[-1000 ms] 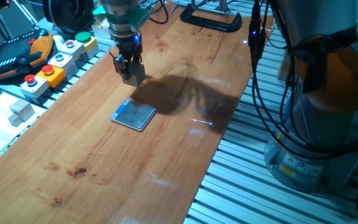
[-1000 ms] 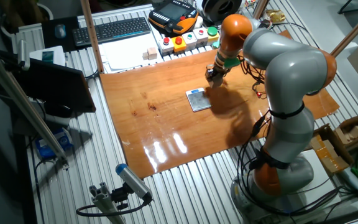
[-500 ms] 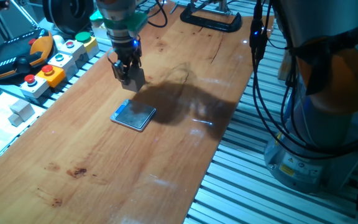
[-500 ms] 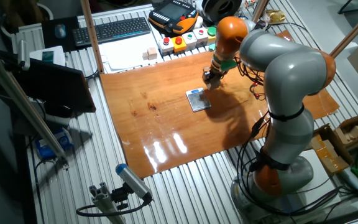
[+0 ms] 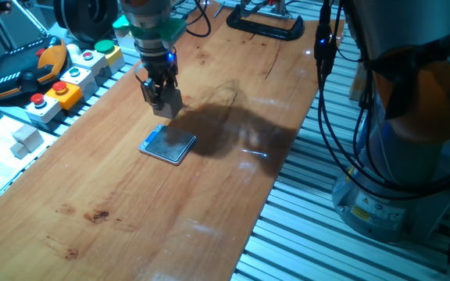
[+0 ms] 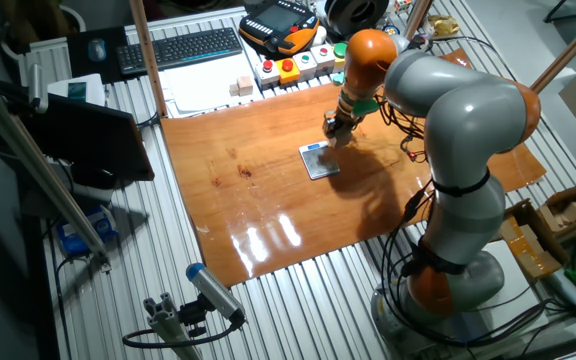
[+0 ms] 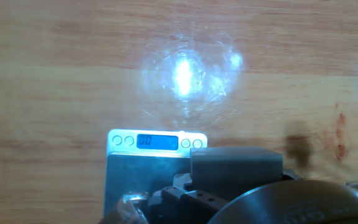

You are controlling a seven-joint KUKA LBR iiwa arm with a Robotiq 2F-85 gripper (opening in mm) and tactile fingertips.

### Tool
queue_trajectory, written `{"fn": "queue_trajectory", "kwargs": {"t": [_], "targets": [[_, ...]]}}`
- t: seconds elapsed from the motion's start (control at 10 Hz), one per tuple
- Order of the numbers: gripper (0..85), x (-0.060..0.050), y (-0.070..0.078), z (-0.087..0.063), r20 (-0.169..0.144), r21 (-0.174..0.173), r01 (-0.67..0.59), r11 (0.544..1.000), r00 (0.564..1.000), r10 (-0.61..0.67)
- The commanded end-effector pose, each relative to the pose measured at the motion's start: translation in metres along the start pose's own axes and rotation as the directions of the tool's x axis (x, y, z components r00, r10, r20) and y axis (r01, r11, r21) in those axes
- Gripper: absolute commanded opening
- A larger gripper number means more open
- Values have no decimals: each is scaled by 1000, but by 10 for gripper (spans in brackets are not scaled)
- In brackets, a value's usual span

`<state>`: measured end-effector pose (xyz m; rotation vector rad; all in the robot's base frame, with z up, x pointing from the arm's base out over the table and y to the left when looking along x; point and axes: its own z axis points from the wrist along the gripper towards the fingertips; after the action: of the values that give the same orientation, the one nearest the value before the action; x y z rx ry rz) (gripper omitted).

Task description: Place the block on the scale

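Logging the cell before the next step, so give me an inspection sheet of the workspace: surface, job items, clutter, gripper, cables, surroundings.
Surface: wooden tabletop, glare patches and a few dark stains.
Job's things: scale flat on the tabletop, display lit; grey block held in the jaws.
Clutter: whitish cube and button boxes beside the tabletop's edge.
Grippers: gripper above the tabletop, just beyond the scale; the jaws are closed on the block.
Cables: black cables hang near the arm base.
Surroundings: keyboard, black clamp.
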<state>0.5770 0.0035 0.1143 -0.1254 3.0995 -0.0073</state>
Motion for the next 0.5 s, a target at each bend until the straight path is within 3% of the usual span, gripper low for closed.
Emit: {"fn": "queue_trajectory", "kwargs": {"t": [0.0, 0.3, 0.4], "targets": [[7, 0, 0, 0, 7, 11, 0, 1000, 1000, 0], [7, 0, 0, 0, 24, 4, -49, 999, 999, 49], [7, 0, 0, 0, 21, 30, -85, 996, 996, 84]]}}
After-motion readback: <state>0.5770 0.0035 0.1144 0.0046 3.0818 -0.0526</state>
